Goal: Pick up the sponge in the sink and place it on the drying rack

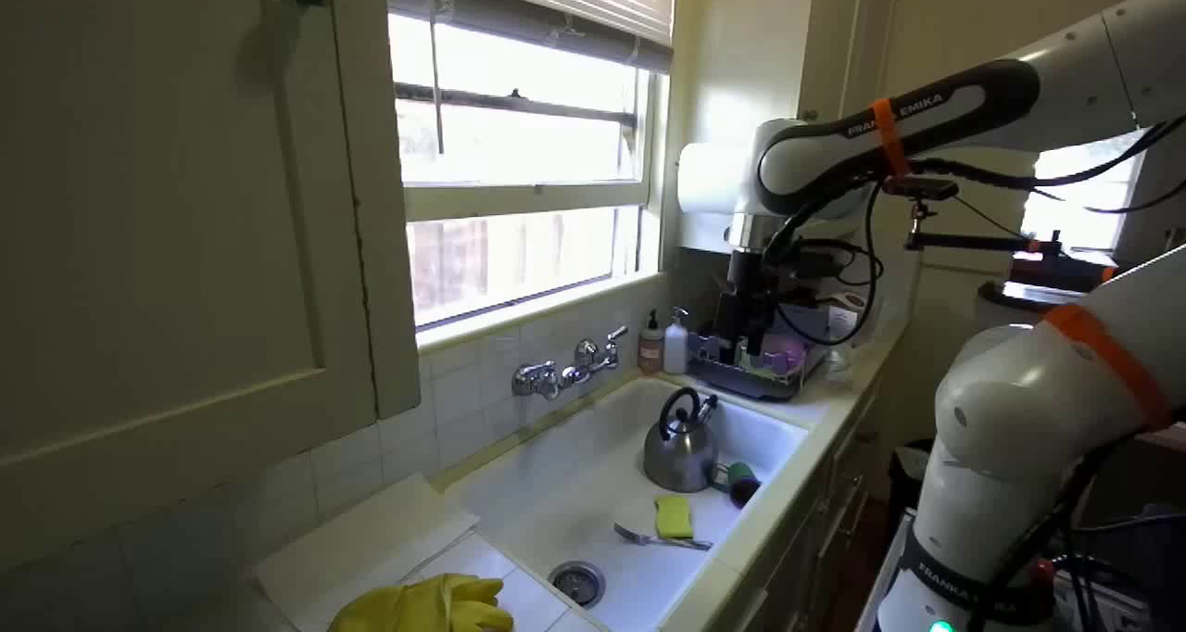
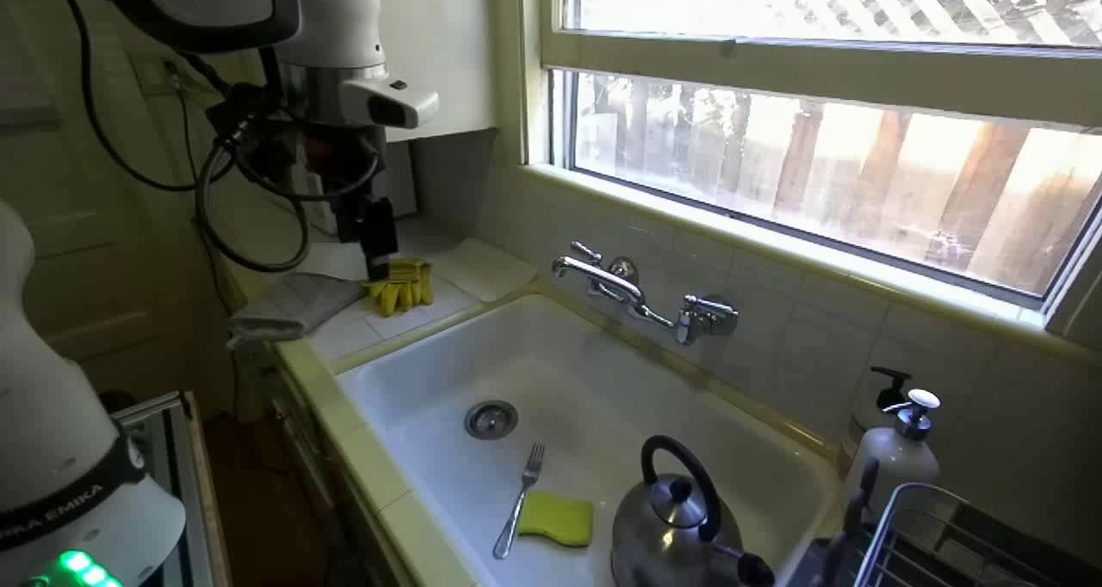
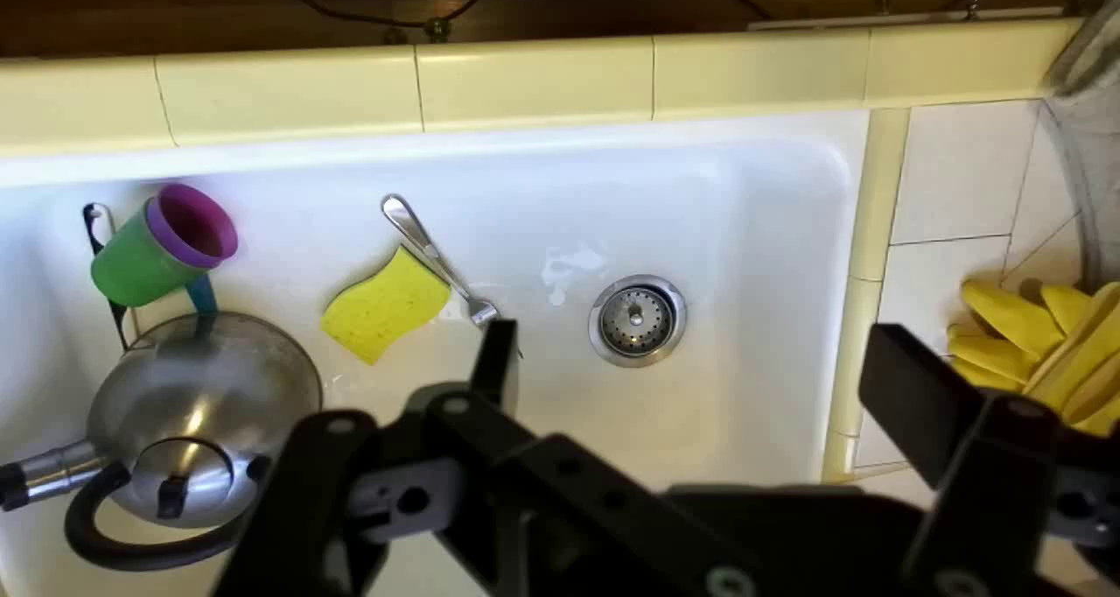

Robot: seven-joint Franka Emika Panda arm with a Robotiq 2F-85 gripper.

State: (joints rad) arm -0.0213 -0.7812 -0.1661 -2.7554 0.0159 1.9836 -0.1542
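The yellow sponge (image 1: 674,517) lies flat on the floor of the white sink (image 2: 568,372), close beside a fork (image 2: 523,498). From above, in the wrist view, the sponge (image 3: 386,305) is left of the drain. My gripper (image 3: 704,361) is open, its fingers wide apart with nothing between them. It hangs well above the sink; in an exterior view the black gripper (image 1: 744,335) overlaps the drying rack (image 1: 746,384) behind it. The rack holds purple and green dishware, partly hidden by the gripper. Only a corner of the rack (image 2: 891,527) enters at the lower right in an exterior view.
A steel kettle (image 3: 206,413) and a green and purple cup (image 3: 162,245) crowd the sink's rack end near the sponge. The chrome faucet (image 2: 633,290) juts from the wall. Soap bottles (image 1: 675,345) stand beside the rack; yellow gloves (image 1: 426,604) lie on the opposite counter.
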